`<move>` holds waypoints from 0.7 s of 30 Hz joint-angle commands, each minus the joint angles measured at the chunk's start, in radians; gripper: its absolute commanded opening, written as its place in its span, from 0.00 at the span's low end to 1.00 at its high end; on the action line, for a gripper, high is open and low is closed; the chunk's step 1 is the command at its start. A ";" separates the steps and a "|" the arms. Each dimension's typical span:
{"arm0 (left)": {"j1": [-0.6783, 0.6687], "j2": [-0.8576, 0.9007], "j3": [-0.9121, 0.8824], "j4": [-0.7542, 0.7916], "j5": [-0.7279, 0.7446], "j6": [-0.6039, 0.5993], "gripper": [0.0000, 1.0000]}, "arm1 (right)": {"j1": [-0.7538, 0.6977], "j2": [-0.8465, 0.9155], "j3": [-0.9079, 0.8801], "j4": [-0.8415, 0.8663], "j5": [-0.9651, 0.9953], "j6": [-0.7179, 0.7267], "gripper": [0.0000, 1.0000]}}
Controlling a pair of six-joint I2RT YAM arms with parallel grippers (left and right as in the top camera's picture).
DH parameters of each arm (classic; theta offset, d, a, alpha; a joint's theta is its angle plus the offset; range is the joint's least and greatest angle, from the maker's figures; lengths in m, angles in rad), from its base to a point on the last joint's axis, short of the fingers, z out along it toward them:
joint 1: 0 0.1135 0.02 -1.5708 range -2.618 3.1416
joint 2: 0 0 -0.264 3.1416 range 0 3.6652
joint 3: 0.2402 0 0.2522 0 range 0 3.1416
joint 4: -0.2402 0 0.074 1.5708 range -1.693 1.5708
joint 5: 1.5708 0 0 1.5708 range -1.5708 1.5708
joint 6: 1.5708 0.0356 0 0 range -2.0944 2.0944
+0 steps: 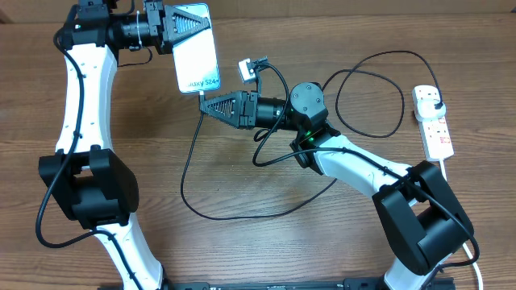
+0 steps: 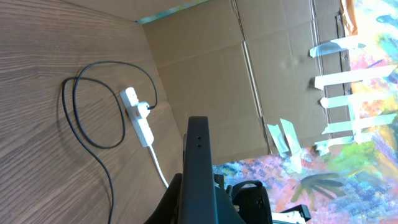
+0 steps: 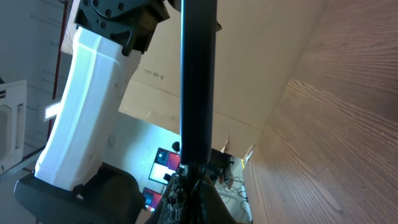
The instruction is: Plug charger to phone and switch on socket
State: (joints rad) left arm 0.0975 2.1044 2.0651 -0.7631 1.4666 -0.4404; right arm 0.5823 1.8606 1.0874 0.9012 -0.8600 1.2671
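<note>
Overhead, the phone (image 1: 197,52) sits between the closed fingers of the left claw (image 1: 201,22). It is gripped at its top end, screen lit and facing up, with the "Galaxy S24" line at the end farthest from that claw. Just past that free end is the right claw (image 1: 205,103), its jaws pinched narrow on the connector end of the charger (image 1: 191,149). The fingertips are right at the phone's lower edge. Whether the connector is seated in the port cannot be told.

In the right wrist view the phone stands edge-on as a dark slim bar straight ahead of the fingers. The left arm's white link is beyond it to the side.

From the right claw's tip the black cable drops away. It sweeps in a wide loop over the table (image 1: 266,250) under the right arm and coils once more behind the claw. It ends at the black plug (image 1: 436,101), seated in the socket (image 1: 435,129). The socket lies well behind the right claw, near the table's right side, its white cord trailing back.
</note>
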 commanded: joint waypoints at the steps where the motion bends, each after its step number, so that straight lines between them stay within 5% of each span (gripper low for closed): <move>1: -0.013 -0.015 0.012 0.000 0.043 0.018 0.04 | -0.007 0.004 0.000 0.009 0.003 -0.007 0.04; 21: -0.014 -0.015 0.012 -0.053 0.061 0.092 0.04 | -0.008 0.004 0.000 0.006 0.019 -0.006 0.04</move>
State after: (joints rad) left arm 0.0910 2.1044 2.0651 -0.8013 1.4670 -0.4034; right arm 0.5823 1.8606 1.0874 0.8982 -0.8639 1.2640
